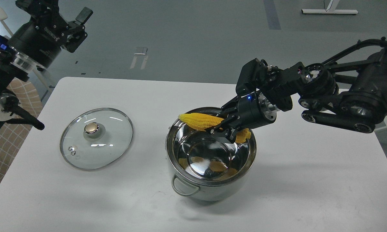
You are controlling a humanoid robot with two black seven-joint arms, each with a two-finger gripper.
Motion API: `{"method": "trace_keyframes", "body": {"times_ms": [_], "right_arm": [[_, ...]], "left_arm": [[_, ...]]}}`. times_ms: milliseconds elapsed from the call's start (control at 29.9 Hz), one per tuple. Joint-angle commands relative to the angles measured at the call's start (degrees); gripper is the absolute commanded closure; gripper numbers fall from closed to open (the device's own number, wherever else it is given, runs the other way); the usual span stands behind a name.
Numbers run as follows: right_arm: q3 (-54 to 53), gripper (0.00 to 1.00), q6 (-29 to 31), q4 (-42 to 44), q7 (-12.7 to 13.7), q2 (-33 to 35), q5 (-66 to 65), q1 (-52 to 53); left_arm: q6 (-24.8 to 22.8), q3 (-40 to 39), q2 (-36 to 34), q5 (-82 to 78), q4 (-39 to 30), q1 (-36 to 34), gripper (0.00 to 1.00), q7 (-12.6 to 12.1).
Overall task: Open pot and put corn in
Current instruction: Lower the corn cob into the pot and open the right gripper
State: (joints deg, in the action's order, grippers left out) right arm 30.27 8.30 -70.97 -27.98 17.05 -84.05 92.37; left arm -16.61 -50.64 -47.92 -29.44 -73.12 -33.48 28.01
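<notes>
Head view shows the right gripper (225, 128) pinching the yellow corn (201, 120) over the back rim of the steel pot (209, 161), mid-frame. Glass lid (96, 141) lies off, left of it. Best to lower the corn inside before letting go. Left gripper (73, 30), upper left, looks spread open and holds nothing.

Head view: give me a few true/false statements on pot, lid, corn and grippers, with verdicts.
1. The glass lid sits on the pot. False: it lies on the table, left of the pot.
2. The right gripper holds the corn over the pot. True.
3. The corn lies on the pot's floor. False: it is at rim height, only reflected inside.
4. The left gripper holds nothing. True.
</notes>
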Motion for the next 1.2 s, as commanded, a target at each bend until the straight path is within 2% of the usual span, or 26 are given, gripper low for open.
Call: {"method": "trace_keyframes", "body": {"times_ms": [0,67,134,167,234,301,434,501,601,735,768,869,936,1169], "right_arm": [[0.6,1.00,0.0,0.3,0.0,-0.6,0.1,-0.4],[0.7,0.99,0.1,0.3,0.0,-0.6,0.0,-0.4],[0.8,0.93,0.1,0.3,0.0,-0.6,0.0,-0.4],[0.8,0.87,0.1,0.3,0.0,-0.6,0.1,-0.5],[0.8,0.82,0.1,0.3,0.0,-0.6,0.1,-0.6],[0.8,0.69,0.1,0.3,0.0,-0.6,0.5,-0.6],[0.8,0.61,0.1,0.2,0.0,-0.6,0.8,-0.7],[0.8,0.47,0.1,0.1,0.0,-0.7,0.8,-0.6],[0.8,0.36,0.1,0.0,0.0,-0.6,0.9,-0.7],[0.8,0.28,0.1,0.0,0.0,-0.5,1.4,-0.6],[0.8,0.20,0.1,-0.1,0.0,-0.4,1.8,-0.6],[0.8,0.17,0.1,-0.1,0.0,-0.3,2.1,-0.6],[0.8,0.11,0.1,-0.1,0.0,-0.3,2.2,-0.5],[-1.3,0.06,-0.5,1.0,0.0,0.4,5.0,0.3]], "left_arm": [[0.0,0.0,-0.1,0.0,0.0,0.0,0.06,0.0],[0.0,0.0,-0.1,0.0,0.0,0.1,0.06,0.0],[0.0,0.0,-0.1,0.0,0.0,0.1,0.06,0.0],[0.0,0.0,-0.1,0.0,0.0,0.1,0.06,0.0],[0.0,0.0,0.0,0.0,0.0,0.1,0.06,0.0],[-0.1,0.0,-0.1,0.0,0.0,0.2,0.06,0.0],[-0.1,0.0,-0.1,0.0,0.0,0.2,0.06,0.0],[-0.1,0.0,-0.1,0.0,0.0,0.2,0.06,0.0],[-0.1,-0.1,-0.2,0.0,0.0,0.2,0.06,0.0],[-0.1,0.0,-0.2,0.0,0.0,0.2,0.06,0.0],[-0.1,0.0,-0.2,0.0,0.0,0.2,0.06,0.0],[-0.1,0.0,-0.2,0.0,0.0,0.2,0.06,0.0],[-0.2,0.0,-0.2,0.0,0.0,0.2,0.06,0.0],[-0.2,-0.1,-0.3,0.0,0.0,0.2,0.05,0.0]]}}
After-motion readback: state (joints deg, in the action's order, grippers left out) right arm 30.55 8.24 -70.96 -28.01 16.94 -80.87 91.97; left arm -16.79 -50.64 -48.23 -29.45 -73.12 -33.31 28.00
